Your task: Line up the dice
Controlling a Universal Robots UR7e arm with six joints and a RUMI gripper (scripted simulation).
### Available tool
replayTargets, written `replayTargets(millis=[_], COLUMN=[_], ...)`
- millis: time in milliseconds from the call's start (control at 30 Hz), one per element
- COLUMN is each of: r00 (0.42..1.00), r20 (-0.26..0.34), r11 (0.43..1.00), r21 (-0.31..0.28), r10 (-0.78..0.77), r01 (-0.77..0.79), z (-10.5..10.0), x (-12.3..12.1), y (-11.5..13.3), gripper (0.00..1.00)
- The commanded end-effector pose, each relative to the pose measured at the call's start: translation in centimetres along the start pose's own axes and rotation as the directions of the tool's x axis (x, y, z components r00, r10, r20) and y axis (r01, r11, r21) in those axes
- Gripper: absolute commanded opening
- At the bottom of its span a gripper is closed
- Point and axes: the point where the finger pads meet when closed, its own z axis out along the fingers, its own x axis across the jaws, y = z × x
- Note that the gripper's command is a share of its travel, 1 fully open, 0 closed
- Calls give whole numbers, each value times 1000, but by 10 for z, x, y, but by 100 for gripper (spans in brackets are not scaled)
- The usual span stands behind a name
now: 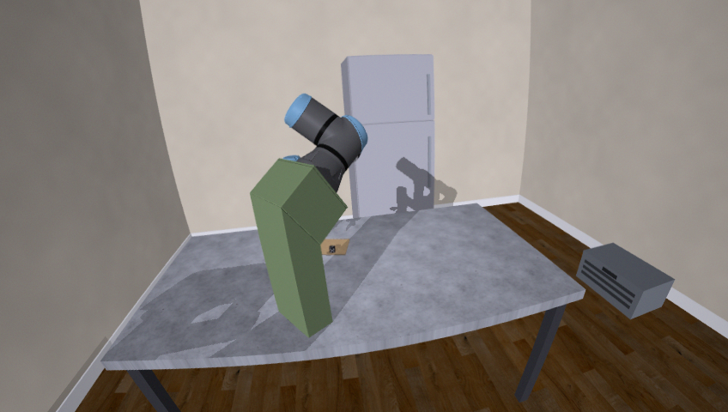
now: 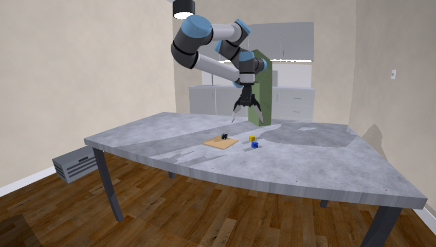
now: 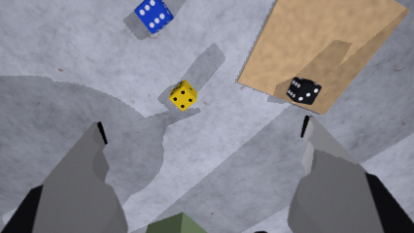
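While the hand [image 2: 246, 115] hangs spread and empty above the grey marbled bench [image 2: 306, 171], the black die [image 2: 224, 136] sits on the tan mat [image 2: 218, 142]; yellow die [image 2: 251, 138] and blue die [image 2: 254, 144] lie beside it on bare bench; wood floor [image 2: 183, 214], beige walls

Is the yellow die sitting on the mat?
No, the yellow die sits on the grey table, beside the mat.

Mat [image 3: 311, 44] corner beyond wrist view's edge
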Motion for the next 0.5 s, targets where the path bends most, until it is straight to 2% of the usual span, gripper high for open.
replayTargets(millis=[0, 67, 167, 467], r00=[989, 989, 971, 884], r20=[-6, -6, -7, -9], r11=[989, 989, 971, 884], r21=[-6, -6, -5, -1], r10=[148, 148, 239, 467], r01=[-148, -148, -239, -467], z=[0, 0, 0, -1], x=[-4, -4, -7, -13], y=[2, 2, 3, 8], gripper=[100, 100, 100, 100])
